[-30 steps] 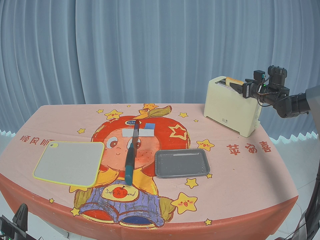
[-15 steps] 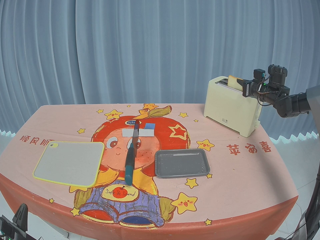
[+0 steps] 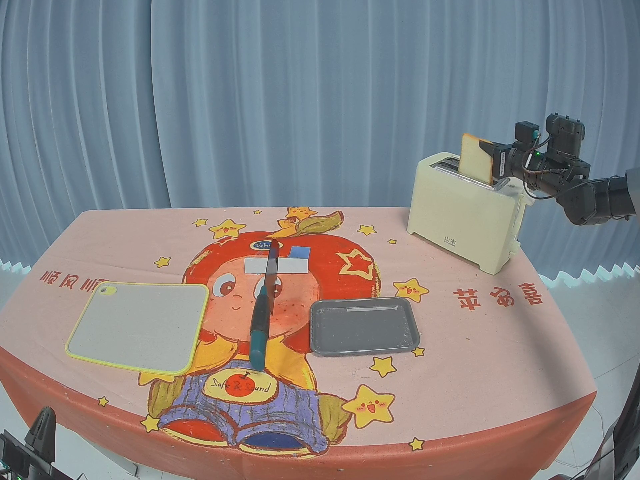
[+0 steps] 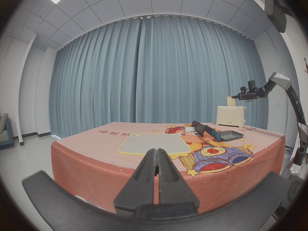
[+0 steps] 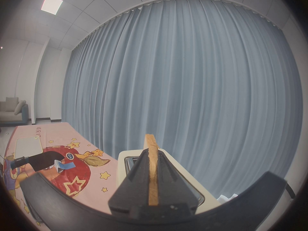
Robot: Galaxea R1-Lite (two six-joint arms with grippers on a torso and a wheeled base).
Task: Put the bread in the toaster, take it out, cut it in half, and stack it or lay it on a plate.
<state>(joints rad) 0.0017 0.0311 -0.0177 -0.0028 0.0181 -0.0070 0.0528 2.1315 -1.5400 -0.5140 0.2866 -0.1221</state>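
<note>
The right gripper (image 3: 495, 159) is clenched on the slice of bread (image 3: 475, 158), holding it upright above the slot of the cream toaster (image 3: 460, 225), which stands at the table's 2 o'clock corner. The pinch sits on the slice's outer edge, seemingly so that the bread stays in line with the slot and comes out straight; whether its lower edge has cleared the slot mouth cannot be told. The taking-out step looks nearly done. The rest of the job is laid out in order across the printed tablecloth (image 3: 500, 368): a yellow-rimmed cutting board (image 3: 137, 328) at 9 o'clock, a teal-handled knife (image 3: 262, 308) at the centre with its blade toward 12 and its handle toward 6, within easy reach, and a grey tray (image 3: 363, 328) at 4 o'clock, serving as the plate. The left gripper (image 4: 157, 164) hangs idle, pressed closed on nothing, off the table's 7 o'clock edge.
</note>
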